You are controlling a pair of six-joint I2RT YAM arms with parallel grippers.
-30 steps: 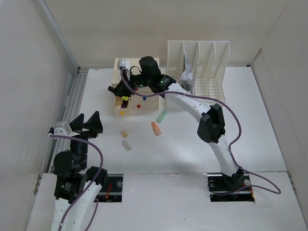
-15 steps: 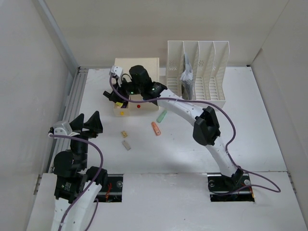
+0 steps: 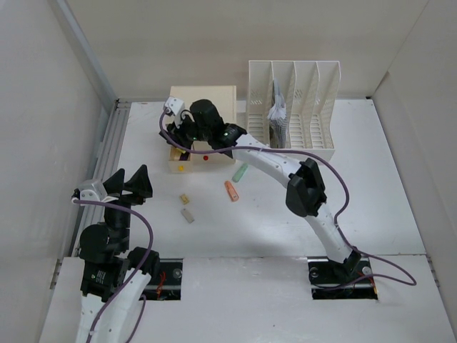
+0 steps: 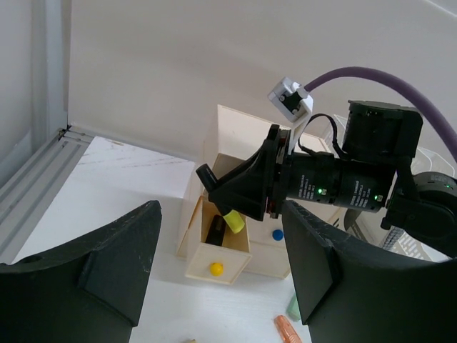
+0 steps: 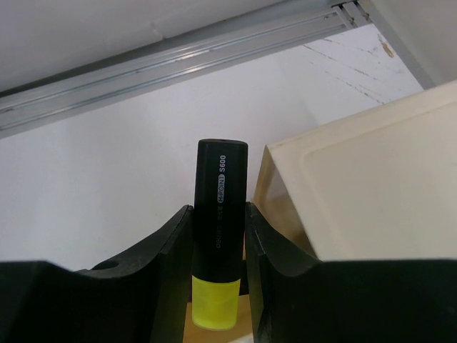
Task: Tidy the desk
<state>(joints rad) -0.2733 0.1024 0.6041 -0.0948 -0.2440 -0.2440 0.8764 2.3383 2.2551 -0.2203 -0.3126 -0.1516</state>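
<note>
right gripper clamped on highlighter above open drawer; left gripper jaws open, empty, over desk.

Flat white desk, pale-walled.

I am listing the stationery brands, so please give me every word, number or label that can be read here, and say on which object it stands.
"S600": white print on the black barrel of the highlighter, held in the fingers of the right gripper.
Boxed word next to it, perhaps "C-POINT": too blurred to be sure.
Smaller line alongside: unreadable.
Elsewhere: none.
</note>
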